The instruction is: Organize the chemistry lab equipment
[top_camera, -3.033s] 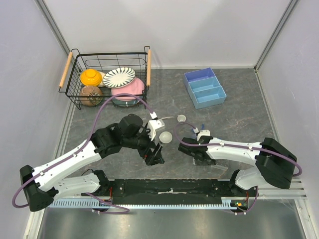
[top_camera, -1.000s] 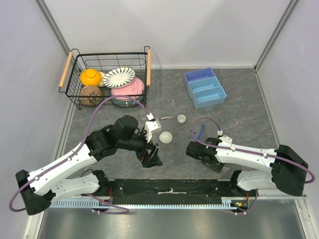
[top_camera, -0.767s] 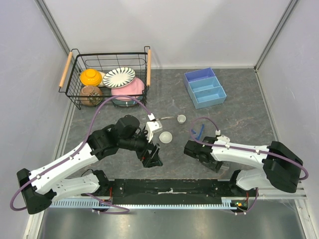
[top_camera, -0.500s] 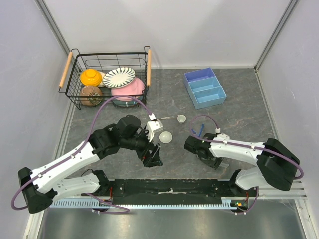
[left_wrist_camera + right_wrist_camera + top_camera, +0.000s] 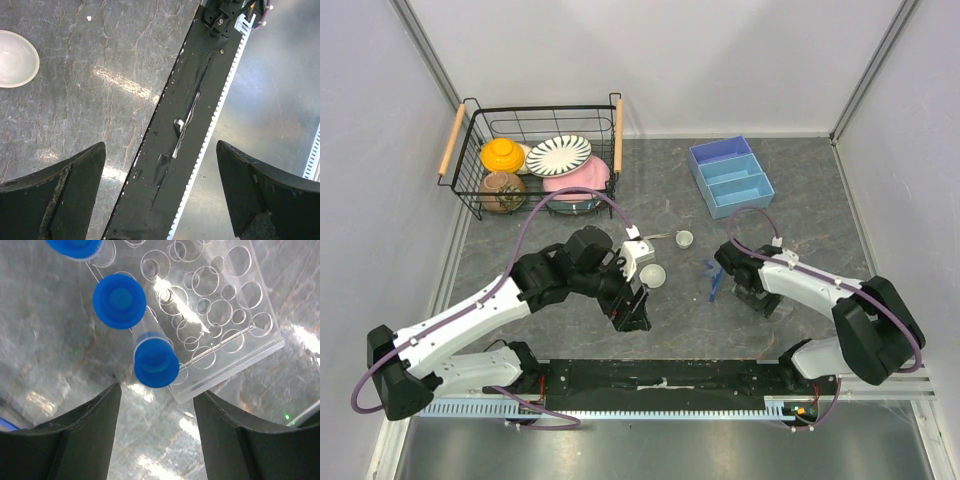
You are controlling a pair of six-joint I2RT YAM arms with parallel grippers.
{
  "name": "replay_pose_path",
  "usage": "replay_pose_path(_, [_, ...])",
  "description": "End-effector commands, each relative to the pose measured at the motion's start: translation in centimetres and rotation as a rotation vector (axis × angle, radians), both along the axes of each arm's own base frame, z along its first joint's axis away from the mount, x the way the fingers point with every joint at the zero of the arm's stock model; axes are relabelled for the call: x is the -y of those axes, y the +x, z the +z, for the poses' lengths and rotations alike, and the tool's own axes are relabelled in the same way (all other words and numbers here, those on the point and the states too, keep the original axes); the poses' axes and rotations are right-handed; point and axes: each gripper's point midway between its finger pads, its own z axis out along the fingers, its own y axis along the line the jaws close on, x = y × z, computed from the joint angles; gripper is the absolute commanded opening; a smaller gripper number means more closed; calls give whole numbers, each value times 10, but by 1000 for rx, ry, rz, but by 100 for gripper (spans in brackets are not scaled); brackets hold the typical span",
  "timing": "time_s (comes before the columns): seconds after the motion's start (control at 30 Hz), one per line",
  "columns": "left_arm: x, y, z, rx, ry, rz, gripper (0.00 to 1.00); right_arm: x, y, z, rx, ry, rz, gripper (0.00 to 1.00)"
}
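Observation:
My right gripper [image 5: 757, 292] is open and empty, pointing down over the clear plastic tube rack [image 5: 220, 315], which also shows in the top view [image 5: 778, 306]. Three blue-capped tubes [image 5: 119, 301] stand at the rack's left side, one [image 5: 156, 365] just beyond my right gripper [image 5: 157, 440]. My left gripper [image 5: 630, 312] is open and empty near the table's front edge; it also shows in its wrist view [image 5: 160, 200]. The white dome-shaped dish [image 5: 652, 274] lies just behind it. The tiny white cup [image 5: 685, 239], metal spatula [image 5: 655, 237] and blue stick tools [image 5: 713, 280] lie mid-table.
A black wire basket [image 5: 480, 190] with striped, pink and orange crockery stands at the back left. A blue three-compartment tray [image 5: 730, 176] stands at the back right. The black base rail [image 5: 185, 125] runs under my left gripper.
My right arm has swung from the front middle back and to the right, over the tube rack. My left gripper has barely moved, staying open.

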Motion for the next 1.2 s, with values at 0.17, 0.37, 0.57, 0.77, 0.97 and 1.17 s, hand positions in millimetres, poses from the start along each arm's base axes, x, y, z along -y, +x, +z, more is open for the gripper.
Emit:
replay_pose_path(0.17, [10, 8, 22, 31, -41, -9, 97, 30, 47, -20, -61, 3, 58, 68])
replay_pose_path(0.37, [11, 10, 25, 36, -44, -3, 97, 56, 82, -20, -74, 5, 32, 68])
replay_pose_path(0.57, [8, 10, 26, 43, -47, -1, 97, 82, 108, -20, -69, -23, 3, 68])
replay_pose_path(0.77, [3, 9, 23, 52, -48, -4, 97, 115, 126, -24, -89, -45, -30, 68])
replay_pose_path(0.97, [5, 3, 20, 14, -69, -17, 97, 137, 151, -35, -118, -30, 0, 69])
replay_pose_path(1.17, [8, 1, 16, -7, -90, -16, 97, 154, 185, -41, -149, -87, 69, 70])
